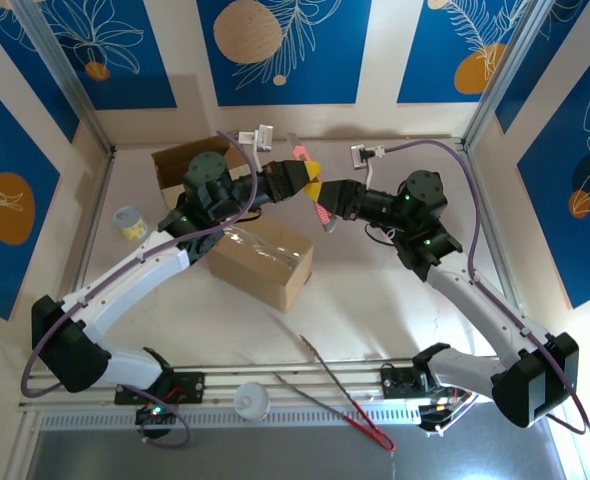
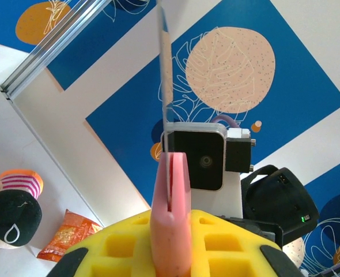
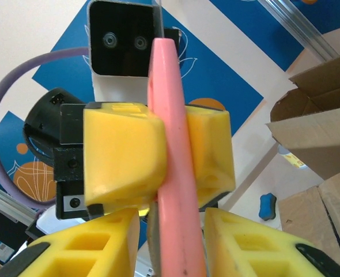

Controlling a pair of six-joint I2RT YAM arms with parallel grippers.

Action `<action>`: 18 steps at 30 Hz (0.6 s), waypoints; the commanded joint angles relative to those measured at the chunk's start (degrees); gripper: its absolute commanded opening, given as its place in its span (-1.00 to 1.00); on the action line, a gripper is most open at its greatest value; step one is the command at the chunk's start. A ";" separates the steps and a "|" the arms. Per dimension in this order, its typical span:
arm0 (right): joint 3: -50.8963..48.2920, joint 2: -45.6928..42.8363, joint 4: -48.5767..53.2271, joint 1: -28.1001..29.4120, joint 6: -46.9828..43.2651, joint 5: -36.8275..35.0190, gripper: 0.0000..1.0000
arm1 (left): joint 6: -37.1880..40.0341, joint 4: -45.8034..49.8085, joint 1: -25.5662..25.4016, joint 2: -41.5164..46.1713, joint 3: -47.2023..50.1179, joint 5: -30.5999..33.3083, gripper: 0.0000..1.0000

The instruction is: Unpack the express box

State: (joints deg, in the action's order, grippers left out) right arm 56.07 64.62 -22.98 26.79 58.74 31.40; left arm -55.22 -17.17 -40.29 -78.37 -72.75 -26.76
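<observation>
1. The step in hand looks like passing the cutting tool from one arm to the other, ahead of slitting the tape. The left gripper (image 1: 305, 182) holds the pink cutter (image 3: 169, 115) in the air over the far half of the table (image 1: 375, 300), its jaws narrow and clamped on the handle.
2. The right gripper (image 1: 333, 195) meets it from 3 o'clock. Its jaws stand narrow on either side of the same handle. In the right wrist view a thin gap shows on one side, so I cannot tell whether they grip yet.
3. The sealed box (image 1: 260, 258), clear tape across its top, lies flat on the table at 7 o'clock of the meeting grippers, not yet cut.
4. The next move, as I judge it, calls for a firm right-hand hold before the left jaws let go. The blade would then go down onto the tape seam.
5. For edges, the blade (image 2: 165, 75) is thin and stands out bare beyond the handle, close to both wrists. The left forearm passes just beside the box's 10 o'clock corner and may need to move clear.
6. For room, bare table lies at 3 to 4 o'clock of the sealed box. An open box (image 1: 180, 160) sits at its 10 o'clock, a small tub (image 1: 128, 220) at 9 o'clock and tongs (image 1: 340, 385) at 5 o'clock.
</observation>
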 commanded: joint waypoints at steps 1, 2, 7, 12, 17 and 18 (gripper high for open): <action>-0.78 -0.56 -2.66 0.44 1.09 -1.09 -0.33 | 0.14 -2.78 -0.22 1.62 0.58 0.69 -1.00; -0.79 -0.47 -2.88 0.54 1.26 -1.09 -0.37 | 0.11 -2.95 -0.20 1.65 0.67 0.74 -1.00; -0.66 -0.10 -3.54 1.40 1.64 -1.43 -0.51 | -0.15 -3.64 -0.20 1.74 1.34 1.15 -1.00; -1.27 -0.11 -4.80 2.38 2.24 -3.08 -0.78 | -0.54 -4.60 -0.22 1.77 1.86 1.30 -1.00; -1.75 -0.71 -4.85 3.10 2.43 -5.84 -1.00 | -0.59 -4.84 -0.18 2.08 2.70 1.54 -0.99; -1.71 -0.96 -4.45 3.18 2.35 -6.43 -1.00 | -0.35 -4.36 -0.13 2.20 2.78 1.65 -0.71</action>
State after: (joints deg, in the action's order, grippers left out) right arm 55.05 64.58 -26.79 28.88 60.16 29.02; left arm -57.19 -20.18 -40.23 -76.97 -70.74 -26.72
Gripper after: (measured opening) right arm 0.201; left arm 0.114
